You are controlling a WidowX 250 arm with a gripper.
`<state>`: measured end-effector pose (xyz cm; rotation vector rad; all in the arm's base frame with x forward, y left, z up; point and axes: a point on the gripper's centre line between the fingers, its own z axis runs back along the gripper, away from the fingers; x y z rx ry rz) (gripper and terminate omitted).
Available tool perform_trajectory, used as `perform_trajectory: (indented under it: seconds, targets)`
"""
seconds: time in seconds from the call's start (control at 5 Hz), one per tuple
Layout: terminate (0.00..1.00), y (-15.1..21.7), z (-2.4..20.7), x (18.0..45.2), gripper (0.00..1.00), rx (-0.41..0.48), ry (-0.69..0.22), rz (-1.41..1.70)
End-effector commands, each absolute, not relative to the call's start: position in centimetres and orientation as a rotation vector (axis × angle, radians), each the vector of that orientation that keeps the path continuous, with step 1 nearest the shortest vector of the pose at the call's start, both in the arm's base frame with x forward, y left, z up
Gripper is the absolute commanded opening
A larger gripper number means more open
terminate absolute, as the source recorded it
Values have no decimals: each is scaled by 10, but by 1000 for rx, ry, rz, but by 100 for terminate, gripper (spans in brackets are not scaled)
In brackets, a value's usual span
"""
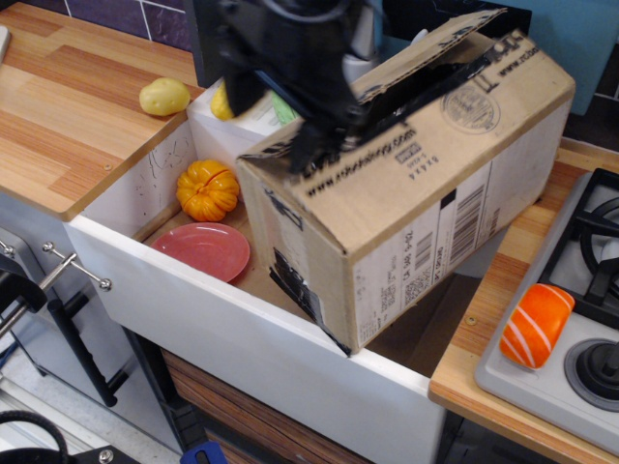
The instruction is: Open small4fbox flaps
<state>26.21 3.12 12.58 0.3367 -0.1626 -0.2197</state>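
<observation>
While blurred, the end effector sits over the small4fbox at upper centre.
Its opening cannot be told; one of the flaps tilts up.

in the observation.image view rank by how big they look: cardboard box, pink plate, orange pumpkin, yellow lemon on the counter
1. cardboard box, by far the largest
2. pink plate
3. orange pumpkin
4. yellow lemon, smallest, though it sits farther from the camera
</observation>
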Motion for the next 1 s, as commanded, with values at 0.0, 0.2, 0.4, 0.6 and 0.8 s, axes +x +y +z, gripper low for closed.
perform_trajectory:
  seconds: [0.0,0.2,0.4,0.6,0.8]
  targets:
    - [0,59,145,271,100,355,-184,-283]
    - [0,70,149,274,100,373,-170,-329]
    - [0,88,153,275,100,361,-153,-383]
    - [0,105,157,280,100,370,-147,-432]
    - [0,118,155,284,100,367,-155,-465]
